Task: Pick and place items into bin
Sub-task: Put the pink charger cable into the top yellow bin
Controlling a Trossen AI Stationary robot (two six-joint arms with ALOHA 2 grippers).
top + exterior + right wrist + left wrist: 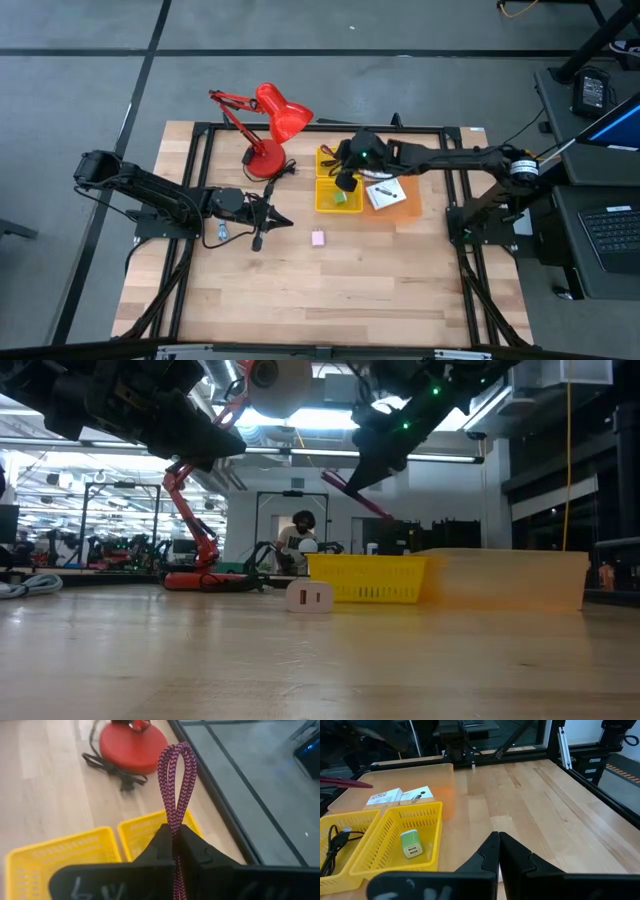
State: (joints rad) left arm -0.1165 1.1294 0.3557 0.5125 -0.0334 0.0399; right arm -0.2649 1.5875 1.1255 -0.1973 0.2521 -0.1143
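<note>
My right gripper [173,828] hovers over the two yellow bins [338,195], shut on a maroon braided cord [175,775]. One bin holds a small green piece [410,844], the other a black cord [334,845]. Two white printed packets [400,796] lie flat on a pale orange tray [400,208] beside the bins. A tiny pink block [318,238] sits on the bare table. My left gripper [498,838] is shut and empty, above the table left of the pink block, pointing toward the bins. My right gripper pinches the maroon cord between its two fingers where the cord is doubled over [173,822]. The folded loop [176,755] sticks out past the fingertips. In the low view the cord [355,495] is lifted clear above the bins and slants down from the gripper.
A red desk lamp [272,125] stands on its round base [132,745] at the far side, left of the bins, its black cable [110,767] trailing on the table. The near half of the wooden table [330,290] is bare. A person [300,530] shows far behind in the room.
</note>
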